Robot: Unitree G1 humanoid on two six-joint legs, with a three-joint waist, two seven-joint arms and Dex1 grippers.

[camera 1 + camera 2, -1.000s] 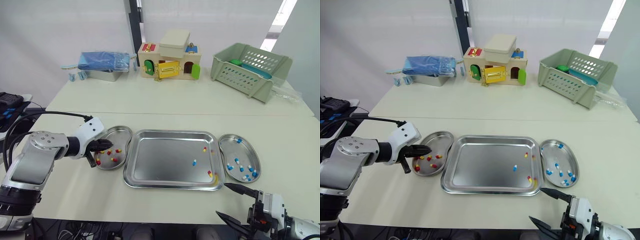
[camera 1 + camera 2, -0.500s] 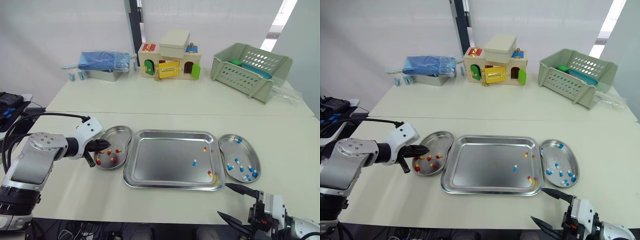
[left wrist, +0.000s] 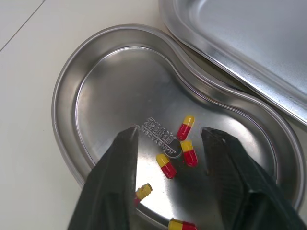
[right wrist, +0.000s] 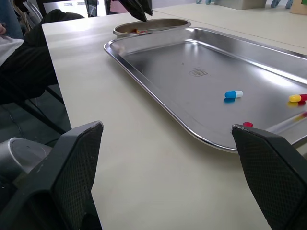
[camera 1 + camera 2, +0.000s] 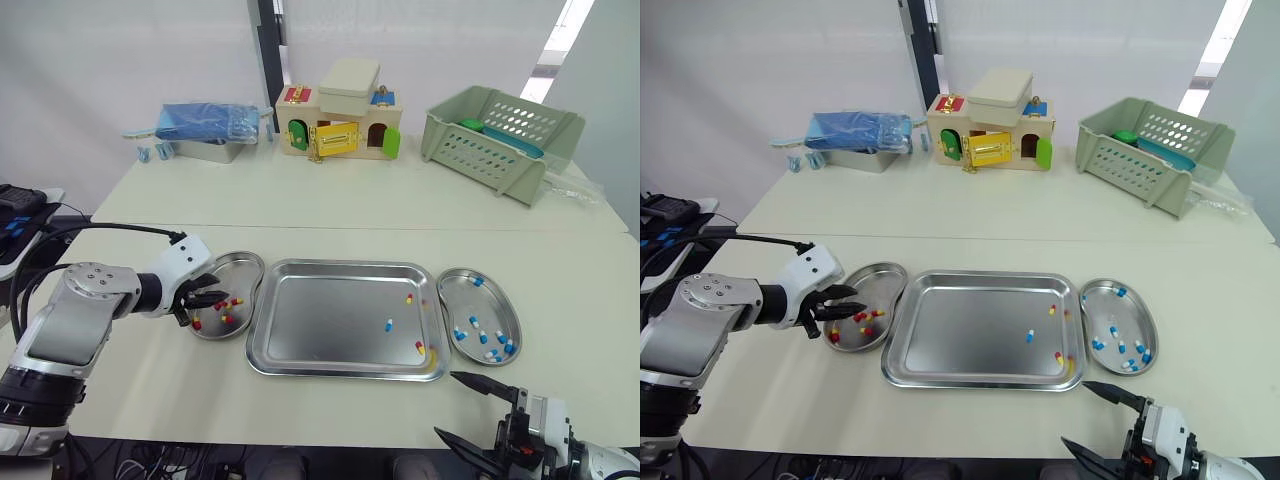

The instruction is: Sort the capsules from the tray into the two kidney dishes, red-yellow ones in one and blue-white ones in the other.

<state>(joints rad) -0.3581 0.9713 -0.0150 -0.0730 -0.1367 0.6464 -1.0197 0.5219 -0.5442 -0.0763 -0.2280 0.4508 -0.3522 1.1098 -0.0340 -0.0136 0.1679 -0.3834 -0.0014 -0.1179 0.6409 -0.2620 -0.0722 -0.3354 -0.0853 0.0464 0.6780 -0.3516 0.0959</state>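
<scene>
The steel tray [image 5: 310, 335] lies mid-table and holds one blue-white capsule [image 5: 389, 324] and red-yellow capsules [image 5: 409, 298] near its right side. The left kidney dish [image 5: 238, 262] holds several red-yellow capsules [image 3: 185, 127]. The right kidney dish [image 5: 497, 297] holds several blue-white capsules [image 5: 477, 322]. My left gripper [image 5: 208, 298] hovers open over the left dish, nothing between its fingers [image 3: 120, 182]. My right gripper [image 5: 449, 404] stands open near the table's front edge, just in front of the tray's right corner, holding nothing.
At the back of the table stand a blue-lidded metal box [image 5: 207, 133], a wooden toy house [image 5: 338, 118] and a green plastic basket [image 5: 500, 135]. A seam [image 5: 400, 228] runs across the table between them and the tray.
My left gripper, shut over the left dish before, now stands open there. The right gripper has sunk slightly towards the front edge.
</scene>
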